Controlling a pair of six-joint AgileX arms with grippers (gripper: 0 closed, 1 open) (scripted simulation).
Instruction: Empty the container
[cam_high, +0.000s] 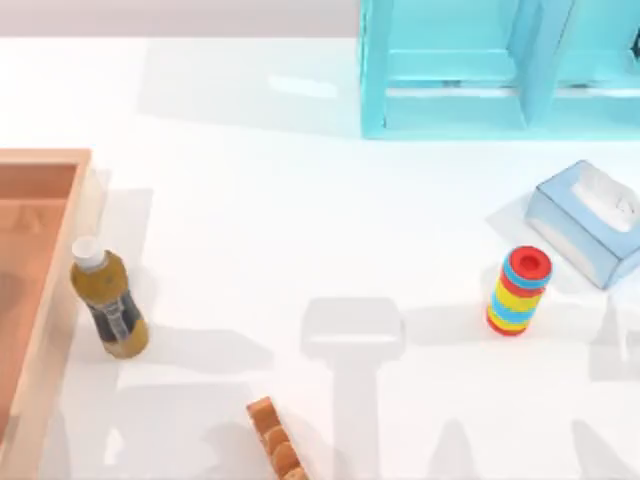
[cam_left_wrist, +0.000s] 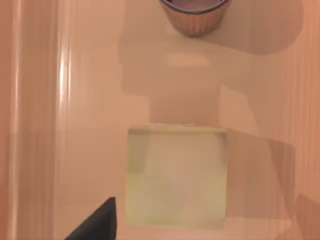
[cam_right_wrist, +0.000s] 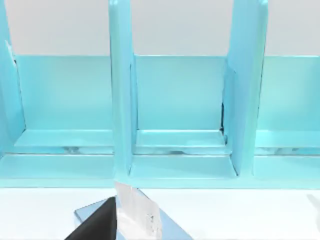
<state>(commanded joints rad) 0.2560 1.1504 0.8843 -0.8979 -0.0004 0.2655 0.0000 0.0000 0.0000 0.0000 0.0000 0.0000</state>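
Up top, the wooden tray (cam_high: 40, 300) sits at the table's far left edge, partly cut off by the frame, its low wall running down toward the near edge. Just beside that wall, outside it on the white table (cam_high: 300, 230), a bottle (cam_high: 108, 300) of amber drink with a white cap and dark label stands upright.

My left wrist camera looks straight down into the tray (cam_left_wrist: 75, 100): orange-brown wooden floor all around. A pale yellowish-green square block (cam_left_wrist: 176, 176) lies flat on that floor, and farther off a ribbed cup (cam_left_wrist: 194, 17) with a dark rim sits inside the tray too, well apart from the block. One dark fingertip (cam_left_wrist: 97, 222) of my left gripper pokes in beside the block's corner; whether those jaws are open or closed, I cannot tell, and nothing is seen in their hold.

My right wrist camera faces the turquoise shelf unit (cam_right_wrist: 175, 100), three open bays side by side. Below it, a blue tissue box (cam_right_wrist: 132, 220) with a white tissue sticking up, and one dark finger (cam_right_wrist: 97, 222) of my right gripper just beside it. Cannot tell how those jaws stand either.

Back to the overhead: shelf unit (cam_high: 500, 70) at the far right, tissue box (cam_high: 588, 218) at the right edge, a stack of coloured rings (cam_high: 520, 290) near it, and a row of brown blocks (cam_high: 278, 445) at the near edge.
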